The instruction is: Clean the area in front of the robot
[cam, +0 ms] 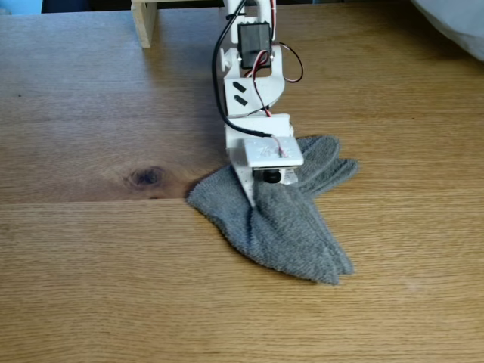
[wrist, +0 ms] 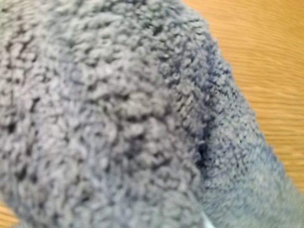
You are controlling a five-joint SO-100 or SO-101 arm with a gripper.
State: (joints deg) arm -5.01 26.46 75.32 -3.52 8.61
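The table (cam: 91,287) is light oak with straight grain and fills the fixed view; its one dark knot (cam: 147,178) serves as the landmark here. The area to be cleaned is this bare wood around and nearer the camera than the knot. The robot (cam: 253,83), a slim white arm with a black servo block and red and black wires, reaches down just to the right of the knot. A grey terry cloth (cam: 291,227) lies rumpled on the table right of the knot, spreading toward the camera, with the fingers (cam: 251,198) pressed into a fold of it. Whether they are gripping the cloth or merely resting on it cannot be told — the wrist view shows only blurred grey pile and a strip of wood. Judged step: wiping, cloth engaged on the surface. The next move likely calls for steady downward contact while sweeping across the wood. A pale wooden post (cam: 144,23) stands beyond the knot. No containers are in view.
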